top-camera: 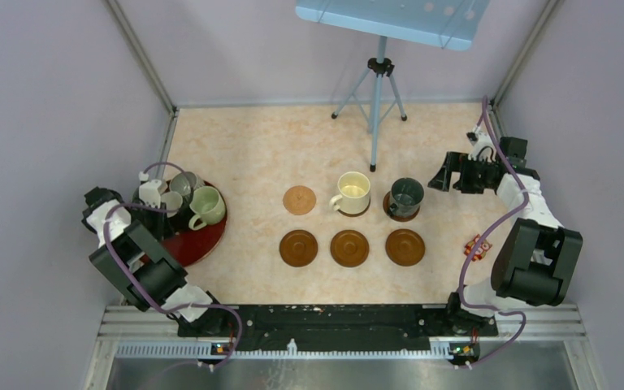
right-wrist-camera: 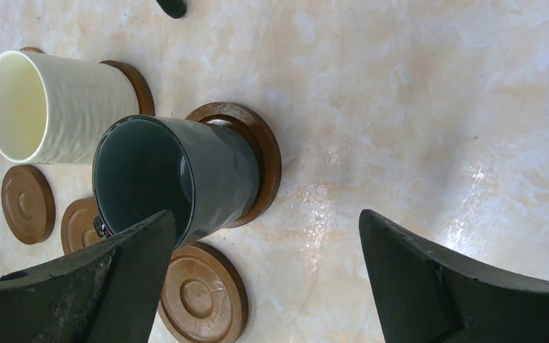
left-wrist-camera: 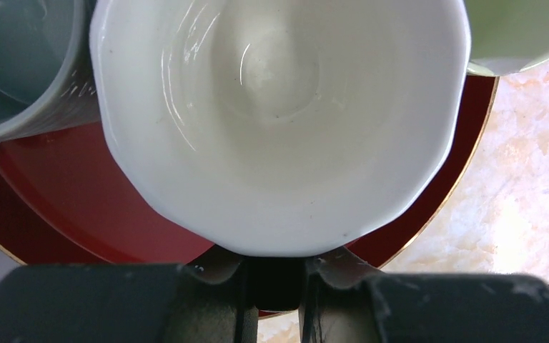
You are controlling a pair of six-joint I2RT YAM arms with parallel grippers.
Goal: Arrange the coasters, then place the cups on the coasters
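Six coasters lie in two rows mid-table, the lighter tan coaster (top-camera: 299,199) bare at the back left. A cream cup (top-camera: 353,192) and a dark green-grey cup (top-camera: 406,195) each stand on a back-row coaster. The three front coasters (top-camera: 349,248) are bare. My left gripper (top-camera: 157,210) reaches over the red tray (top-camera: 203,244), shut on the dark handle (left-wrist-camera: 275,282) of a cup with a white inside (left-wrist-camera: 279,121). A pale green cup (top-camera: 207,206) and a grey cup (top-camera: 183,185) stand beside it. My right gripper (right-wrist-camera: 264,279) hangs open just right of the dark cup (right-wrist-camera: 179,179), holding nothing.
A tripod (top-camera: 376,97) stands at the back centre under a blue board. A small red object (top-camera: 477,246) lies by the right arm's base. The grey cup (left-wrist-camera: 21,64) and the pale green cup (left-wrist-camera: 515,28) crowd the held cup on the tray (left-wrist-camera: 78,207).
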